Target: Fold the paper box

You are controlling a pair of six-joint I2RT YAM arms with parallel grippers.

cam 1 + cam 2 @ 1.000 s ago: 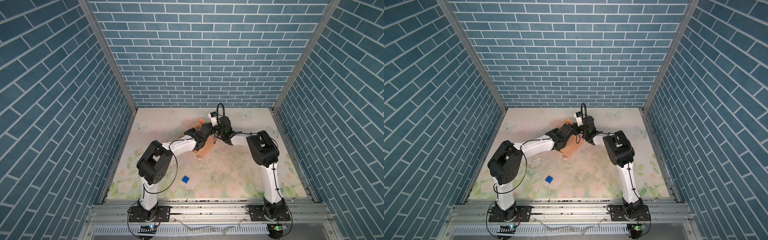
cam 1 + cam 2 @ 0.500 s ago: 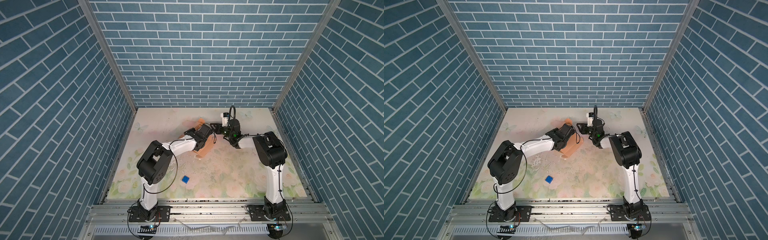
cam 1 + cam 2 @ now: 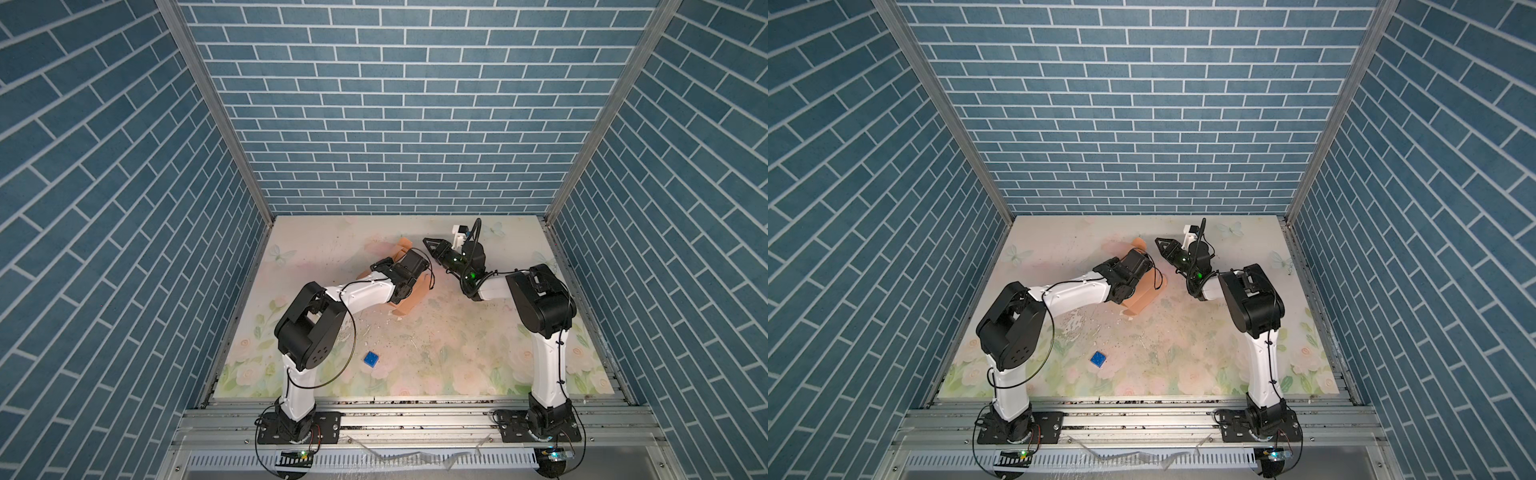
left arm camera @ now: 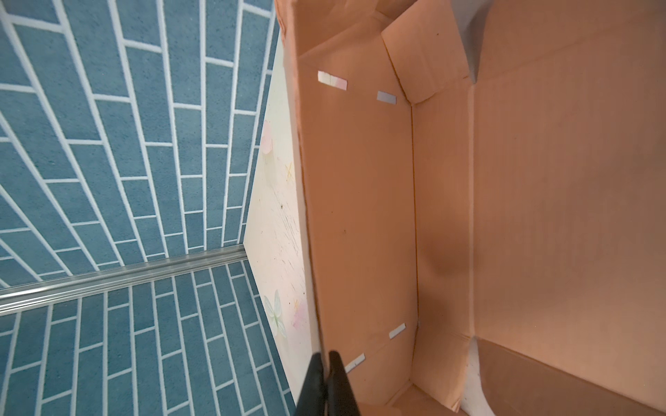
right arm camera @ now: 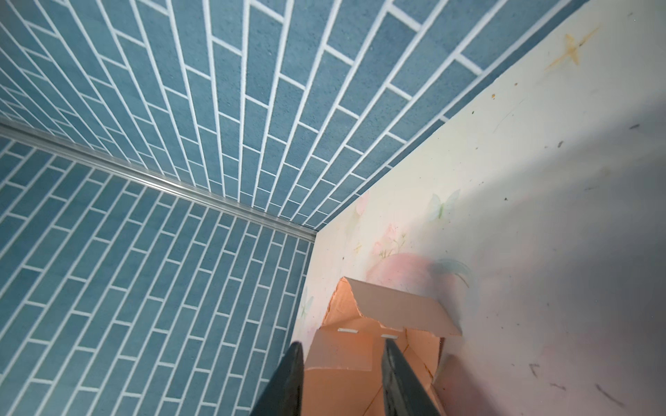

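The peach-tan paper box (image 3: 405, 306) (image 3: 1139, 306) lies half-folded at the back middle of the table, mostly under my left wrist in both top views. In the left wrist view its open inside (image 4: 504, 216) fills the right half of the picture, and my left gripper (image 4: 326, 360) is shut on the edge of one box wall. My right gripper (image 3: 428, 242) (image 3: 1160, 242) hangs just right of the box, apart from it. In the right wrist view the right gripper (image 5: 342, 360) stands open, nothing between its fingers, with the box's flaps (image 5: 364, 345) beyond.
A small blue cube (image 3: 370, 359) (image 3: 1099, 359) sits on the floral mat (image 3: 457, 353) toward the front left. White scraps and specks lie near the box's front. Blue brick walls enclose the table on three sides.
My right arm has drawn back to the right, taking its gripper off the box, jaws a little narrower. The left gripper and the box have stayed put.
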